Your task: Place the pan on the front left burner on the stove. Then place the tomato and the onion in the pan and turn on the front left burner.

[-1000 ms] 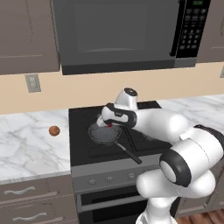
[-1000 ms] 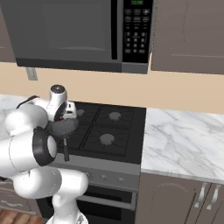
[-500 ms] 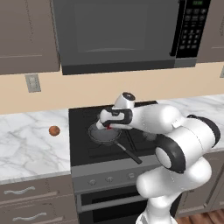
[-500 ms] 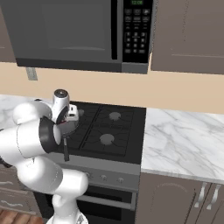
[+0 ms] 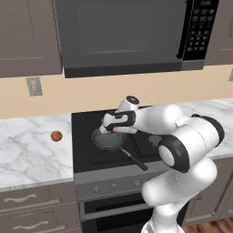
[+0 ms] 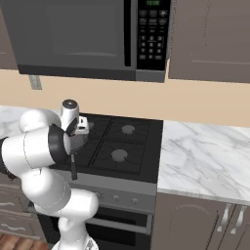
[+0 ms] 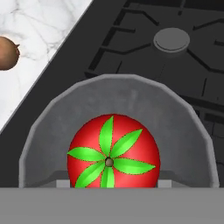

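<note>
1. Hovering over the pan (image 5: 109,140), the pincer (image 5: 110,130) points down at a slant and the tomato (image 7: 112,158) sits squarely above the pan's bowl — in the hand view the red ball fills the middle of the grey rim.
2. The pincer seems to grip the tomato, its jaws partly spread around the fruit; whether the fruit already rests on the pan floor I cannot tell.
3. The pan sits on the stove (image 5: 86,154) at the front left burner, handle angled toward the front edge.
4. The onion (image 5: 56,136) lies on the marble desk (image 5: 27,154), well apart from the stove — still to be fetched.
5. The tomato is glossy, round, topped by a green star; the onion is matte brown; the pan is shallow, dull grey.
</note>
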